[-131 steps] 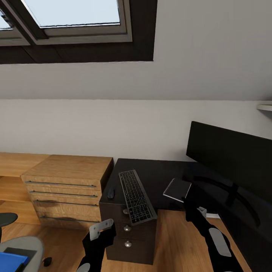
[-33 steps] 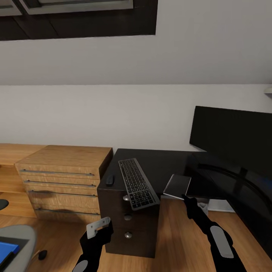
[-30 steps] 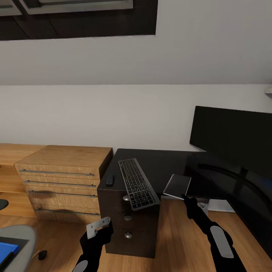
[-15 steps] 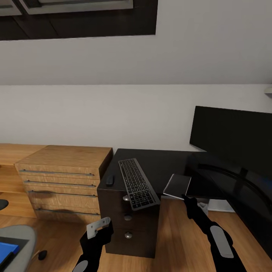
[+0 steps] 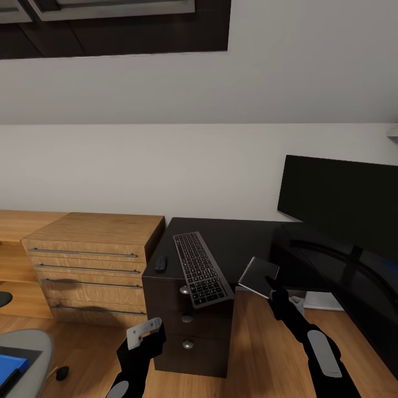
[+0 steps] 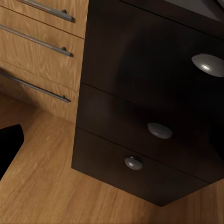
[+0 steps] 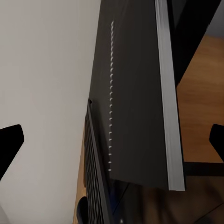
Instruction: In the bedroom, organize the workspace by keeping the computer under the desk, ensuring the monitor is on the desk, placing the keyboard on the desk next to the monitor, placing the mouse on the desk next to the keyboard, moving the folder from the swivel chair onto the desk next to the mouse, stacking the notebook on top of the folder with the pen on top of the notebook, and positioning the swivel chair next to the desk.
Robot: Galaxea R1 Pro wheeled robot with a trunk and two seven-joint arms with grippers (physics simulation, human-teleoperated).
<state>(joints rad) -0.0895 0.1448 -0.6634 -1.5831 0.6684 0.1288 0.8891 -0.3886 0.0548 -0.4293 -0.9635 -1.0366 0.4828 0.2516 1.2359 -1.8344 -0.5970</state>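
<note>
one glossy black desk (image 5: 232, 243) beside a wooden drawer chest (image 5: 94, 260).

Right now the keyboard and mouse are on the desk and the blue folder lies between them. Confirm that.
Not quite. The keyboard and mouse are on the desk, but the blue folder is down on the swivel chair, as the head view shows.

The desk (image 5: 232, 243) surface looks glossy black. The drawer chest (image 5: 91, 271) and floor (image 5: 265, 354) show grained wood. The drawer knobs (image 6: 160, 130) look like smooth metal.
</note>
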